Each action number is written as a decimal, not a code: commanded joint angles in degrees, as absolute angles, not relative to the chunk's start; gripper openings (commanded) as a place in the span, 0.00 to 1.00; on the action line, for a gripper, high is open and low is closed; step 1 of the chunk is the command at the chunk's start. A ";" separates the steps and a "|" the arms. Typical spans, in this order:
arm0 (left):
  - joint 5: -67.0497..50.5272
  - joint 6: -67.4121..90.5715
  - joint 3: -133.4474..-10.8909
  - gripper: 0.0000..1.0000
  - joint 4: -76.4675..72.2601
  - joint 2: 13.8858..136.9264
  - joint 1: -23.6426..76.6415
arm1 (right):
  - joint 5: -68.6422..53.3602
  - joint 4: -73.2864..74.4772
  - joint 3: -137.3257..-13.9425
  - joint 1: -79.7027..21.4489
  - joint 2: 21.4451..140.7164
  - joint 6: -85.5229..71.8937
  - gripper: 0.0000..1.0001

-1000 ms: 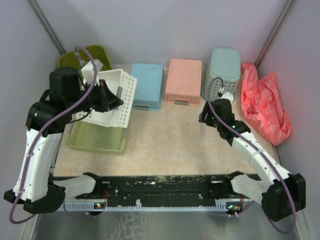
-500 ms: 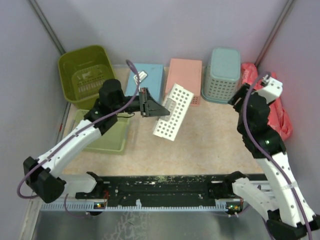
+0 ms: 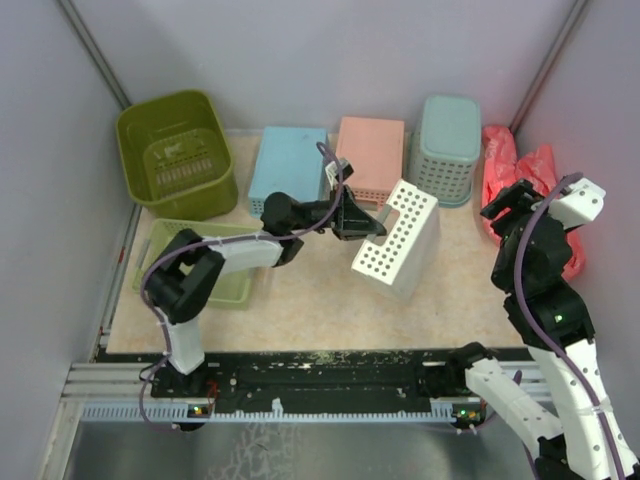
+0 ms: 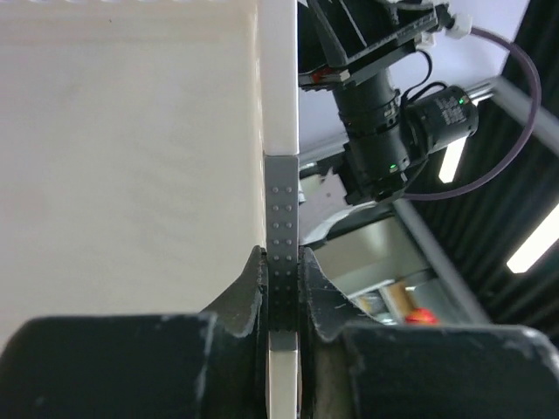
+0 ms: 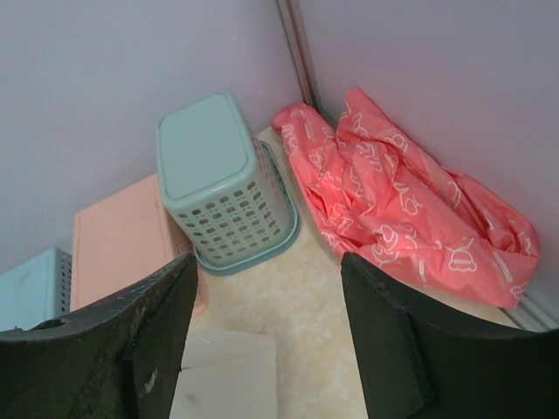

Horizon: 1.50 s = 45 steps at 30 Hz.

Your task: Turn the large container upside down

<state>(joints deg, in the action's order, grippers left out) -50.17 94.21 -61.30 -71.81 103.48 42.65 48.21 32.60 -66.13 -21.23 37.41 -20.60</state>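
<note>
The large olive-green container (image 3: 178, 150) stands open side up in the far left corner, with its slotted bottom showing inside. Neither gripper touches it. My left gripper (image 3: 362, 222) reaches out to the table's middle, well to the right of the tub. It is shut on the rim of a white perforated basket (image 3: 398, 240), which hangs tilted. In the left wrist view the jaws (image 4: 282, 262) pinch the basket's thin wall (image 4: 131, 131). My right gripper (image 3: 505, 205) is raised at the right, open and empty (image 5: 266, 288).
A pale-green flat tray (image 3: 195, 262) lies in front of the tub. A blue box (image 3: 292, 170), a pink box (image 3: 368, 160) and an upside-down teal lattice basket (image 3: 447, 148) line the back. A pink bag (image 3: 530, 190) lies at the right wall.
My left arm has swung the white basket from above the pale-green tray rightward to the table's middle, uncovering the olive tub. My right arm has lifted and drawn back to the right.
</note>
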 commanded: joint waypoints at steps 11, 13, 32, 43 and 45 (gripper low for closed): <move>-49.32 105.09 -67.64 0.18 -92.58 120.26 46.45 | 44.10 35.69 -67.06 -21.36 38.78 -22.77 0.67; -50.94 98.96 -66.48 0.40 -85.27 120.00 45.69 | 43.61 36.16 -66.97 -21.36 38.82 -23.23 0.67; -26.54 25.50 -76.57 1.00 10.68 106.45 42.15 | 34.18 36.81 -65.37 -21.36 43.28 -22.82 0.68; 8.42 17.03 -76.97 1.00 34.08 86.63 41.26 | 16.26 33.27 -62.27 -21.36 52.65 -23.97 0.68; 13.05 17.19 -74.32 1.00 35.94 82.00 40.00 | 10.57 30.23 -59.83 -21.72 55.30 -27.73 0.76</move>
